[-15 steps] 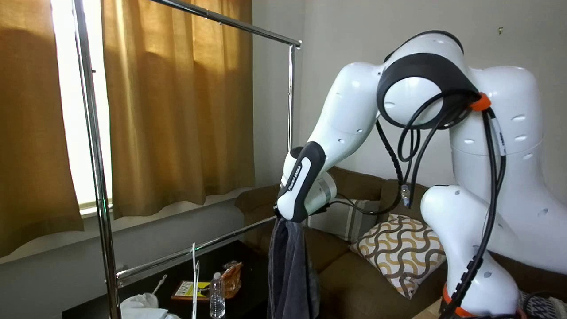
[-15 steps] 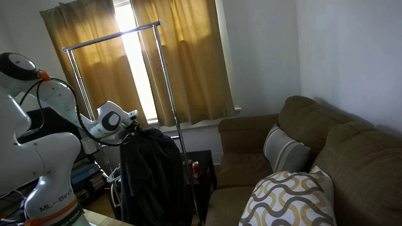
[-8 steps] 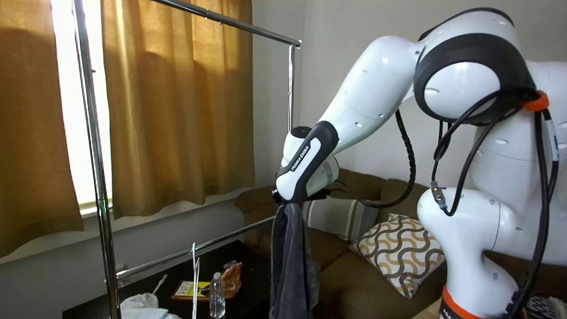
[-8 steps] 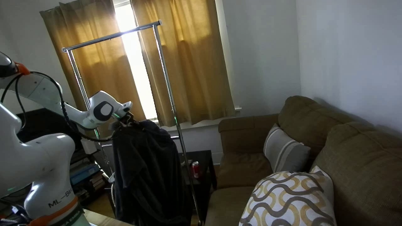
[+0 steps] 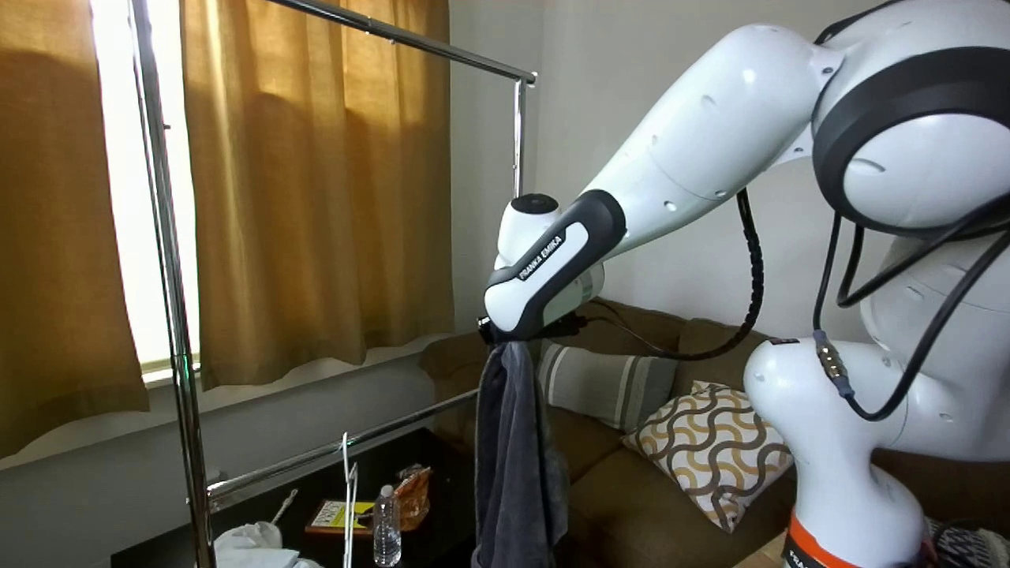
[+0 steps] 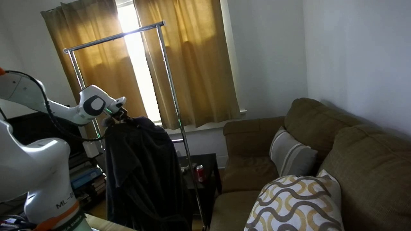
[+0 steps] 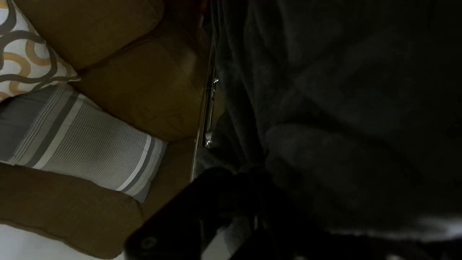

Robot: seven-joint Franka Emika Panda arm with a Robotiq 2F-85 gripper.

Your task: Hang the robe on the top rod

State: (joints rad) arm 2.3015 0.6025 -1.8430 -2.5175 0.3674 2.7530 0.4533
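Robe: in an exterior view we see it broadside, hanging just below the jaws, top end up against them, lower end pointing down and out of our picture.
Long axis: near upright, crosswise to the top rod; in an exterior view the robe turns a narrow edge to us.
Gripper: we find its jaws drawn together, pinching the robe at its top; the wrist view is too dark for us to say exactly which part.
Cloth: we read the robe as soft, plush and charcoal grey, falling in long, deep folds.
Top rod: thin, straight, shiny metal, well above the jaws and apart from the robe.
Lower bar: similar bright metal, lower than the jaws, partly hidden from us by the robe.
Curtains: tan cloth in soft pleats, beyond the jaws.
Striped cushion: oblong, ribbed, grey and white, off to one side of the jaws in the wrist view.
Couch: brown cloth, rounded, on that same side.
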